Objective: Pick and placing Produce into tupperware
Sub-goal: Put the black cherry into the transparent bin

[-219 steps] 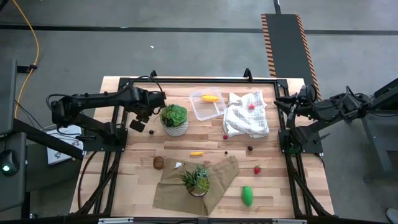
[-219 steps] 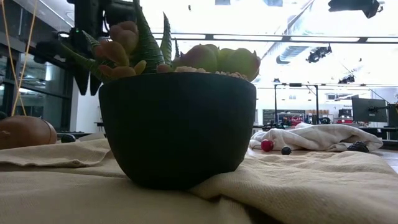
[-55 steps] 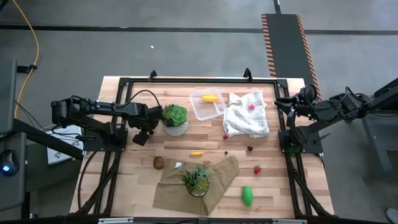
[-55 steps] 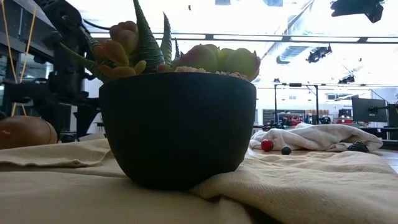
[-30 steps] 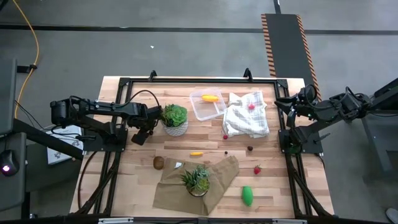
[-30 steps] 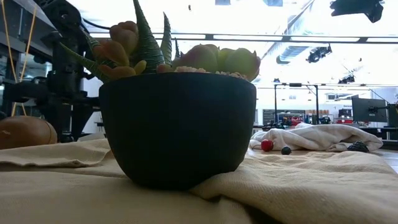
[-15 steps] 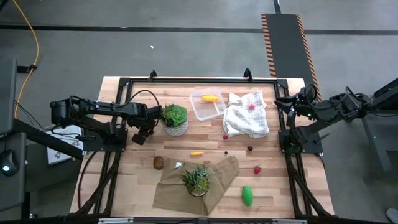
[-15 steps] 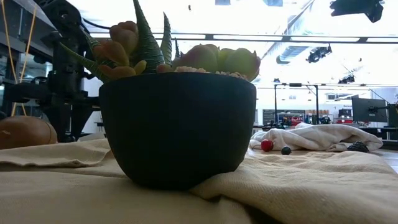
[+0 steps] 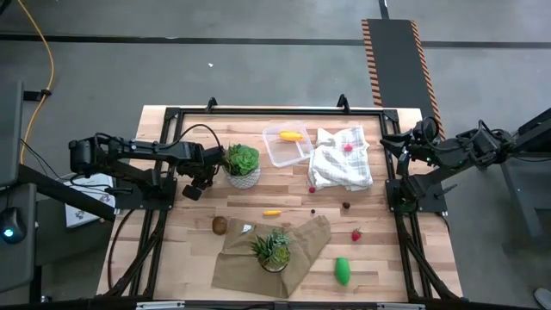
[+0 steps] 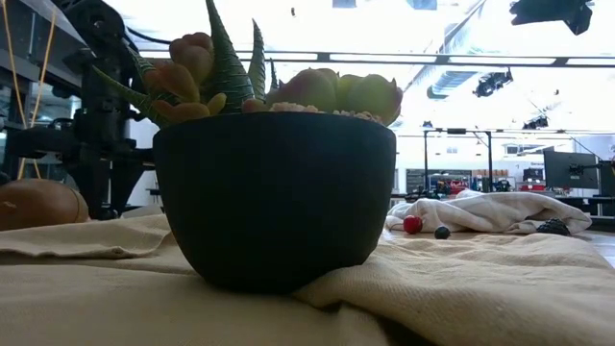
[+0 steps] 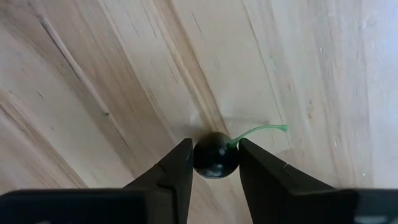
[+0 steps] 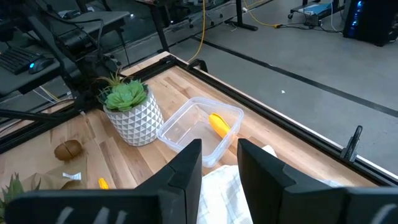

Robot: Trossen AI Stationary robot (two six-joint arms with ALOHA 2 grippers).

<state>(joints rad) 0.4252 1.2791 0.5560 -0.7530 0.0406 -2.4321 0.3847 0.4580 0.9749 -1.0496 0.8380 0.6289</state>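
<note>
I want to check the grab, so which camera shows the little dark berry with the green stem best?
The left wrist view: the dark berry sits between the left end effector fingers on bare wood. In the high view the end effector hides it. The low and right wrist views don't show it.

The surface (image 11: 298,68) is pale, matt, grained wood. A glossy dark berry (image 11: 215,155) sits between matt black fingers (image 11: 266,177). The tupperware (image 12: 189,134) is clear, smooth plastic.
</note>
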